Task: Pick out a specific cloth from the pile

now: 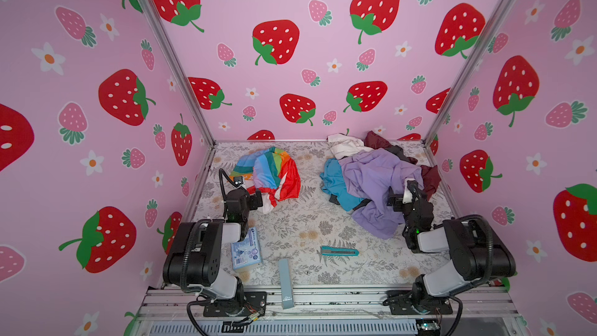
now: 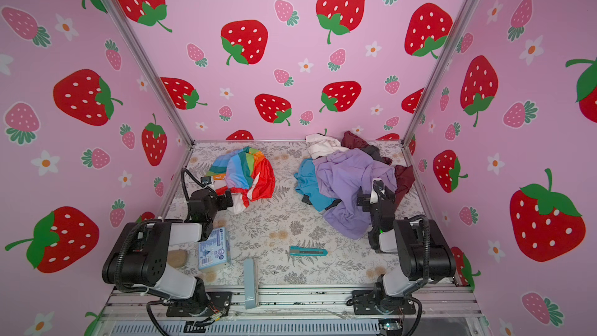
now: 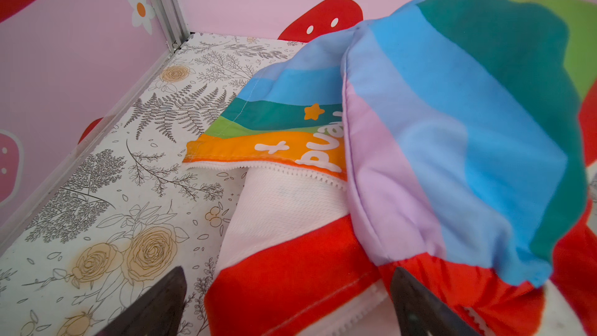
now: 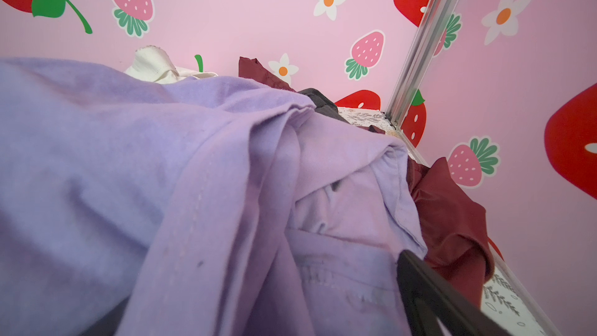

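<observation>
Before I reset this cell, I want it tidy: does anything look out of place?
Yes: a grey-blue bar overhangs the table's front edge onto the metal rails, and a teal cutter-like tool lies loose in front of the pile. Nothing looks spilled or damaged.

— Where does the cloth point(image 1: 271, 172) lie?
— Bunched up to the left of the pile point(image 1: 378, 182), apart from it.
— And the grippers?
— The left gripper point(image 1: 258, 200) sits at the cloth's near edge, well left of the pile. The right gripper point(image 1: 398, 198) is over the pile's lavender front.
</observation>
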Robot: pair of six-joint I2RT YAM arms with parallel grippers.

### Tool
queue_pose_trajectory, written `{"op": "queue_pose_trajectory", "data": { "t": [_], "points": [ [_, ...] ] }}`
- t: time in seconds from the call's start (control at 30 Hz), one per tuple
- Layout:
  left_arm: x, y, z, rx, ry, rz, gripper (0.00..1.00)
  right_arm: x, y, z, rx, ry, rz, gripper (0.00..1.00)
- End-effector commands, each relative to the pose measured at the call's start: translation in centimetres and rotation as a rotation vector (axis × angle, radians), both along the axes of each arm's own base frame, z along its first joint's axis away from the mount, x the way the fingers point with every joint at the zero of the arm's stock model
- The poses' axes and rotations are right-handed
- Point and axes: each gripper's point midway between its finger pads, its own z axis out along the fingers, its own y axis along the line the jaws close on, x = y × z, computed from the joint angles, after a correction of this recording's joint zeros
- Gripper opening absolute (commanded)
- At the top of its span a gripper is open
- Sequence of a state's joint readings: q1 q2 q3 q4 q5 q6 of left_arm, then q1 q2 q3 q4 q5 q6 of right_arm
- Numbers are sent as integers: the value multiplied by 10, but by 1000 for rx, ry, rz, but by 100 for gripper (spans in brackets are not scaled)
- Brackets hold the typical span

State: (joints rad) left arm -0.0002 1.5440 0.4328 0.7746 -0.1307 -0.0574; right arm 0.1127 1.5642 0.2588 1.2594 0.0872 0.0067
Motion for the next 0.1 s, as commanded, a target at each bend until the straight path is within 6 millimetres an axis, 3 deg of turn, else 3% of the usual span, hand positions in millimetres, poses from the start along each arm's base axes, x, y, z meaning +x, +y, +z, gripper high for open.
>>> {"op": "queue_pose_trajectory", "data": {
  "t": [0.0, 0.07],
  "points": [
    [4, 1, 5, 5, -15, 10, 99, 3, -3, -3, -6, 13, -13, 100],
    [4, 1, 5, 5, -14, 11, 99, 3, -4, -3, -6, 14, -13, 100]
  ]
}}
